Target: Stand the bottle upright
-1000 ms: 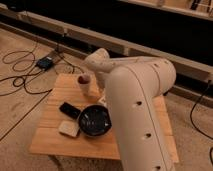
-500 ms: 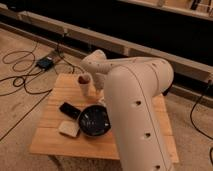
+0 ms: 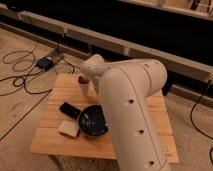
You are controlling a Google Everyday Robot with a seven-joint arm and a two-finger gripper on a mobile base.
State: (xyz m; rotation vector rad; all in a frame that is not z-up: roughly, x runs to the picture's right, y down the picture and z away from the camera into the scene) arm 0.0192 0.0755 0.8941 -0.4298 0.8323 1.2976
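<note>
A small pale, squarish, sponge-like piece lies flat near the front left of the wooden table (image 3: 55,145), just left of a black bowl. I cannot make out the bottle. My large white arm (image 3: 131,105) reaches over the table's middle from the front right. Its far end (image 3: 92,66) bends down at the table's back edge. The gripper itself is hidden behind the arm and does not show.
A pale cup with dark red contents (image 3: 83,82) stands at the back of the table beside the arm's end. A flat black device (image 3: 70,109) lies left of the black bowl (image 3: 93,121). Cables and a blue box (image 3: 45,62) lie on the floor to the left.
</note>
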